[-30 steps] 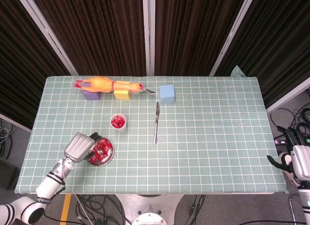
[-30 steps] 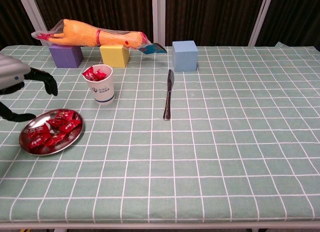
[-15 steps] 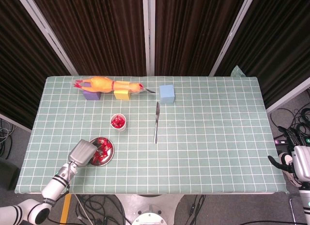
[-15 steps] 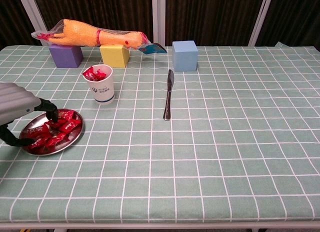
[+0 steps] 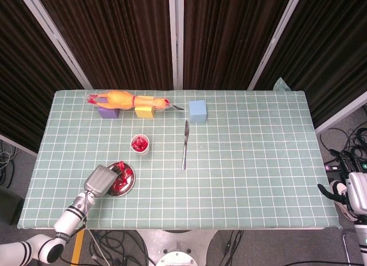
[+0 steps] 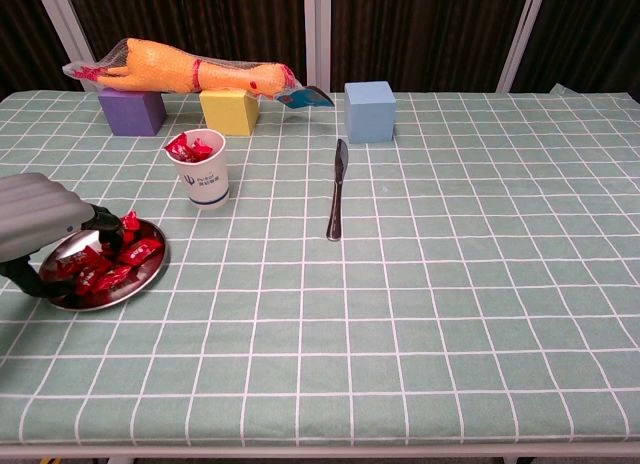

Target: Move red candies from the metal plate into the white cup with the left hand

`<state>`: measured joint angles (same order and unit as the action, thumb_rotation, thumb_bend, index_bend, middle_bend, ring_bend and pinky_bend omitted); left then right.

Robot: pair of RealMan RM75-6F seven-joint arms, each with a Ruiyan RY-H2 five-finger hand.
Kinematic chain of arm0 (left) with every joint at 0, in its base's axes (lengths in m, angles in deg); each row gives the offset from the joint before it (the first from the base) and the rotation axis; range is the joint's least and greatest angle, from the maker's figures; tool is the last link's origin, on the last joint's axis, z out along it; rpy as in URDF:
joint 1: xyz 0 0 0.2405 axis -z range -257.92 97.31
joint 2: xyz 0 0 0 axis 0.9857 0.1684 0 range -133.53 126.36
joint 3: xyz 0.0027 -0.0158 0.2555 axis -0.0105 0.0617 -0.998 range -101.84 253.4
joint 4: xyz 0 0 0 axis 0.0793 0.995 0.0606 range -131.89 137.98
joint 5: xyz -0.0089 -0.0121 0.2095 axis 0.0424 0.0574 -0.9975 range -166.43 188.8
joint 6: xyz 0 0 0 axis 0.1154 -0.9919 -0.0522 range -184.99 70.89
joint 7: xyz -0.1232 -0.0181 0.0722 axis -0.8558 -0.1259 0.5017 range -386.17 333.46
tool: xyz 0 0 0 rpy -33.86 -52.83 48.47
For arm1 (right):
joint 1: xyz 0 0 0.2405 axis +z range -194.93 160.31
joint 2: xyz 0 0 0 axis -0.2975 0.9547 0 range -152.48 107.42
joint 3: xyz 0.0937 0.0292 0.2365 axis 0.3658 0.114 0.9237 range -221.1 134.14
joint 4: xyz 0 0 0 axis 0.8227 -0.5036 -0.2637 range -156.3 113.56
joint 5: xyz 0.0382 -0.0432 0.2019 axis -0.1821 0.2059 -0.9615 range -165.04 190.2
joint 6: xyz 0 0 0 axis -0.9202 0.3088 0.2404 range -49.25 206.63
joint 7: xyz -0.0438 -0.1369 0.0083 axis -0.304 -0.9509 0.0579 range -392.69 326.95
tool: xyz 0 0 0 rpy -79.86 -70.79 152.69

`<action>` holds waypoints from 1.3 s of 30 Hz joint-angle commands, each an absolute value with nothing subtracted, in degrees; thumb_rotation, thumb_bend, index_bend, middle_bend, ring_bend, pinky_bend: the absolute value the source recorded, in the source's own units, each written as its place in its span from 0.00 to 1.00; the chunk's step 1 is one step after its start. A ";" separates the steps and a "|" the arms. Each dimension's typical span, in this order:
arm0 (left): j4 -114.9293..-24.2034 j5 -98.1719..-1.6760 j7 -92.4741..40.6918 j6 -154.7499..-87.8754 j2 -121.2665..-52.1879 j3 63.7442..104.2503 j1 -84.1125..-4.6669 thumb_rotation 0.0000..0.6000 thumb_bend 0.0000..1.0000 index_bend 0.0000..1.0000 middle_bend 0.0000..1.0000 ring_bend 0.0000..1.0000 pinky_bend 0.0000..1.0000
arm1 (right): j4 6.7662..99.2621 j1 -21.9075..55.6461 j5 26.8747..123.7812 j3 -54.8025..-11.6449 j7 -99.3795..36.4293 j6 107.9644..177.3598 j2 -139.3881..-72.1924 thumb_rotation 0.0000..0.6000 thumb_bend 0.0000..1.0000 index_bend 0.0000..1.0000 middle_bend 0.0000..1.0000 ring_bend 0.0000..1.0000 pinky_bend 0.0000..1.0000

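Left hand (image 6: 40,224) hides its fingers over the metal plate (image 6: 140,280)

The left arm reaches up from the near left corner, its silver forearm slanting in over the table edge. The left hand (image 5: 100,180) is turned palm down, grey back uppermost, with its dark fingers (image 6: 103,219) curled downward at the front; whether they pinch anything I cannot tell, as the hand's back hides the fingertips. The right hand (image 5: 351,192) hangs off the table's right end, well above table height beside the edge, its dark fingers apart and holding nothing.
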<state>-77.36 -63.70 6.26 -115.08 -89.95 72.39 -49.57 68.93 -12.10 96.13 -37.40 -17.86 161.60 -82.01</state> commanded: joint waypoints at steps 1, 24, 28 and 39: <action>-76.34 -64.00 5.72 -114.72 -90.53 72.45 -49.51 1.00 0.27 0.45 0.45 0.92 1.00 | 68.94 -12.08 96.10 -37.40 -17.82 161.56 -82.02 1.00 0.11 0.12 0.19 0.09 0.43; -67.55 -71.68 -7.83 -115.43 -93.12 72.13 -49.47 1.00 0.53 0.70 0.70 0.95 1.00 | 69.37 -12.26 96.20 -37.40 -18.25 162.03 -81.82 1.00 0.11 0.12 0.20 0.11 0.44; -67.66 -72.42 -9.31 -115.80 -92.84 72.27 -49.51 1.00 0.55 0.71 0.72 0.95 1.00 | 69.34 -12.29 96.17 -37.41 -18.21 162.04 -81.83 1.00 0.11 0.12 0.20 0.11 0.44; -74.97 -74.06 -12.32 -119.98 -88.00 74.43 -49.92 1.00 0.57 0.72 0.72 0.95 1.00 | 69.18 -12.20 96.29 -37.41 -18.05 161.96 -81.87 1.00 0.11 0.12 0.20 0.11 0.44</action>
<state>-73.26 -73.71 -11.52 -118.97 -89.33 73.54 -49.97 69.18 -12.19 96.29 -37.41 -18.05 161.95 -81.87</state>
